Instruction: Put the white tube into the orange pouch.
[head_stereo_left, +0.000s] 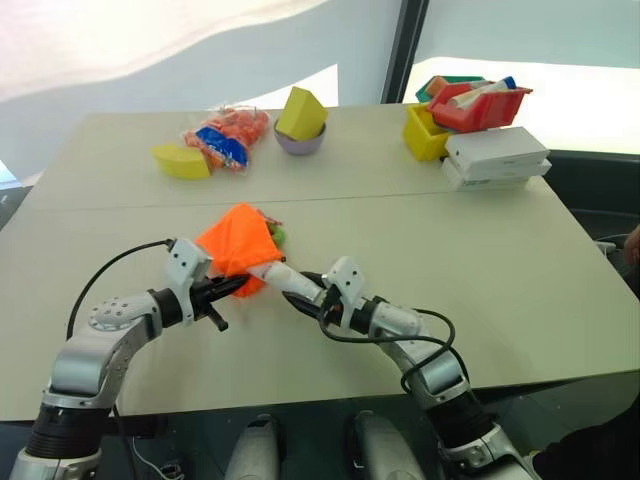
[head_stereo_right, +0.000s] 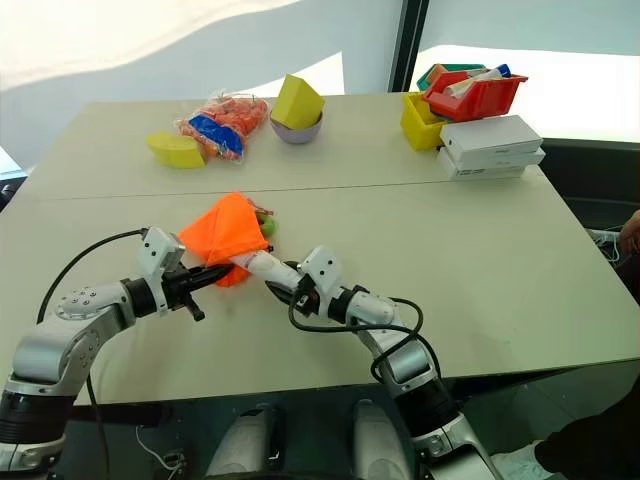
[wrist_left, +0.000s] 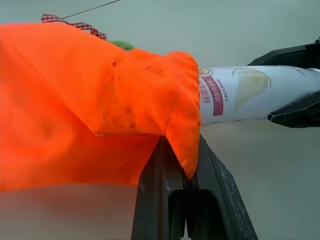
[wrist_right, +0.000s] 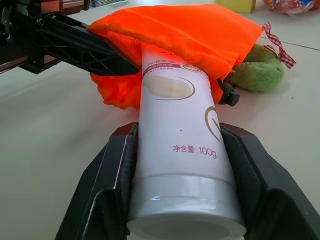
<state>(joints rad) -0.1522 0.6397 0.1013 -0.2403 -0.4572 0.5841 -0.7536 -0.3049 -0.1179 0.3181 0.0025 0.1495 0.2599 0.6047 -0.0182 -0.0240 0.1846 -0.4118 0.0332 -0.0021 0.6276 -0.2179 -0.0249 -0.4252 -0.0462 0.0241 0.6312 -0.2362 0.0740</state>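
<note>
While its far end sits inside the mouth of the orange pouch (wrist_right: 170, 30), the white tube (wrist_right: 182, 150), printed "100g", is clamped in the right gripper (wrist_right: 182, 170). The left gripper (wrist_left: 187, 192) pinches the pouch's rim. A green ball (wrist_right: 257, 70) lies at the pouch's two o'clock.

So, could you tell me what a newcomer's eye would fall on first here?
The bright orange pouch near the table's middle, its rim pinched by the shut left gripper. The right gripper holds the white tube, its far end inside the pouch's mouth. At the far right corner sit red and yellow bins beside stacked white boxes.
</note>
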